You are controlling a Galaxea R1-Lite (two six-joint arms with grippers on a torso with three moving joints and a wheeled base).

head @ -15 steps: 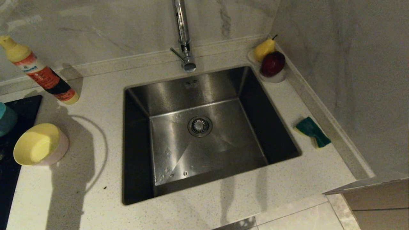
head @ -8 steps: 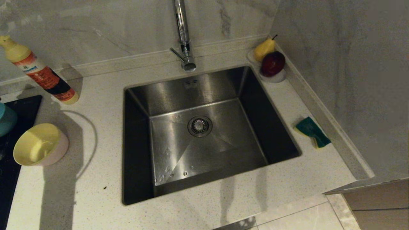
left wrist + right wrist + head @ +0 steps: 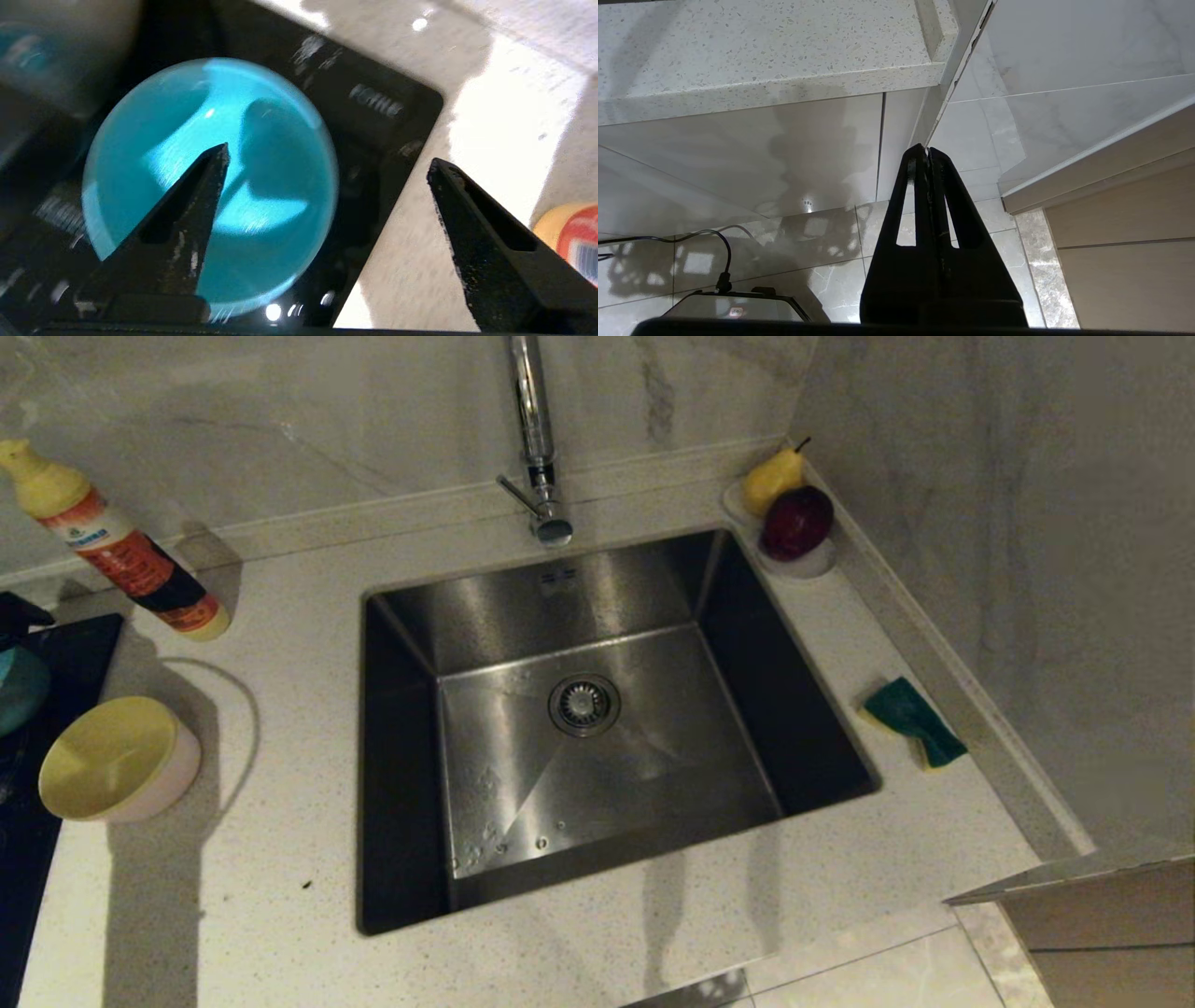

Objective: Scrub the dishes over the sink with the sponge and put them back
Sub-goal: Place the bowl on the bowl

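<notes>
A light blue bowl (image 3: 261,186) rests on a black hob (image 3: 373,121); in the head view only its edge (image 3: 21,689) shows at the far left. My left gripper (image 3: 327,161) hangs open above it, one finger (image 3: 187,219) over the bowl, the other (image 3: 472,224) over the counter, holding nothing. A bowl, yellow inside and pink outside, sits left of the sink (image 3: 653,784). The green-faced sponge (image 3: 913,721) lies on the counter right of the sink. My right gripper (image 3: 927,151) is shut and empty, parked below the counter edge.
A tall chrome tap (image 3: 534,439) stands behind the sink. A red and yellow bottle (image 3: 121,555) leans at the back left, near my left gripper. A white dish with a pear and an apple (image 3: 794,523) fills the back right corner. A wall runs along the right.
A dark part of my left arm has come into the head view at the far left, above the blue bowl. Its shadow on the counter has drawn back to the left.
</notes>
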